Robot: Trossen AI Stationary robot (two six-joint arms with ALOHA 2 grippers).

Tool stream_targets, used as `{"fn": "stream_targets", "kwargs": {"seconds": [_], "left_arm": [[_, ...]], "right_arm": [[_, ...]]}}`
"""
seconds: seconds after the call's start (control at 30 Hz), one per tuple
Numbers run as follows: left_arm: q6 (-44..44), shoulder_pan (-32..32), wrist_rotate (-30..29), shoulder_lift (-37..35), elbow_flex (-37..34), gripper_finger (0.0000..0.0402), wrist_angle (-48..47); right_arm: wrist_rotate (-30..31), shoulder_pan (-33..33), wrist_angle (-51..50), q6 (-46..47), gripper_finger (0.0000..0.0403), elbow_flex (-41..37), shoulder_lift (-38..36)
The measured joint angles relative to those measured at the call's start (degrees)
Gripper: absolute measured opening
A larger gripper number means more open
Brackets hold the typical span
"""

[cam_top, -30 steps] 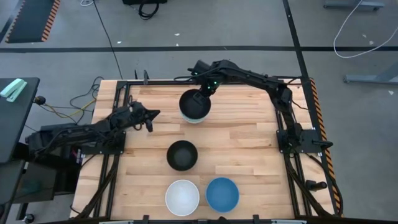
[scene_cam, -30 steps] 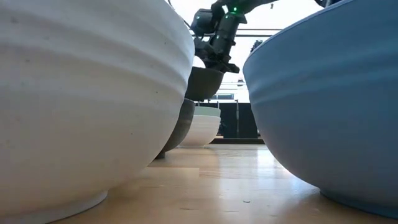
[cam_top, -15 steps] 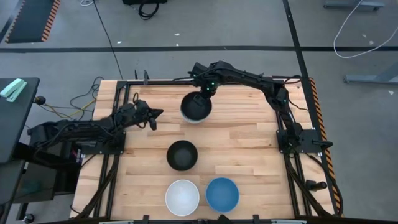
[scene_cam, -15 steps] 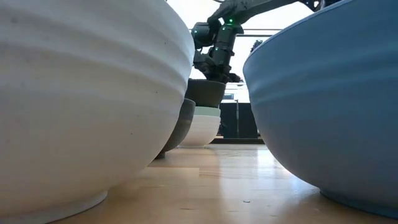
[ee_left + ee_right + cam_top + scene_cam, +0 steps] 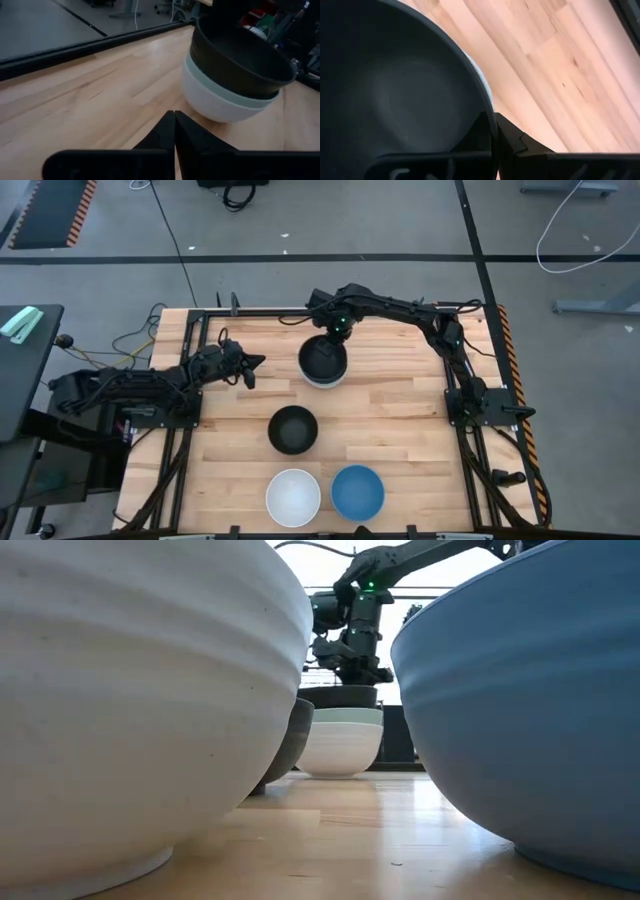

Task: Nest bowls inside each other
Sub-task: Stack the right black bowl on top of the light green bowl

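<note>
A: Item one, the stack. What does each view give?

B: From above, only a black bowl [image 5: 323, 360] with a pale rim under it, at the far middle of the counter [image 5: 400, 420]. The low view shows the layers: black bowl on top, a mint green bowl [image 5: 345, 716] beneath, a white bowl [image 5: 340, 748] at the bottom. The left wrist view shows the same three, nested.

A: Right arm?

B: It reaches from the right side across the far edge, elbow bent, wrist pointing down. The right gripper [image 5: 336, 330] sits at the far rim of the black bowl. In its own wrist view the jaws are clamped on that rim, one finger inside, one outside.

A: Left arm?

B: Stretched low from the left edge, the left gripper [image 5: 247, 369] pointing toward the stack, near it but apart. Jaws together, holding nothing; its wrist view shows the two tips meeting.

A: Loose stock?

B: A second black bowl [image 5: 293, 430] mid-counter; a second white bowl [image 5: 293, 496] and a blue bowl [image 5: 357, 492] side by side at the near edge, filling the low view's foreground.
</note>
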Motion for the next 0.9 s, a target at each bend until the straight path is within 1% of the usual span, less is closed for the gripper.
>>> {"fn": "stream_targets", "kwargs": {"seconds": [0.2,0.57,0.9], "left_arm": [[0.0,0.0,0.01,0.65,0.02,0.003,0.4],[-0.01,0.0,0.05,0.62,0.02,0.0009,0.48],[-0.02,0.0,0.07,0.62,0.02,0.0028,0.47]], "right_arm": [[-0.21,0.0,0.85,0.02,0.0005,-0.61,0.0],[-1.0,0.13,2.61,-0.06,0.0005,-4.69,-0.33],[-0.98,0.15,4.32,-0.44,0.0005,-5.01,-0.3]]}}
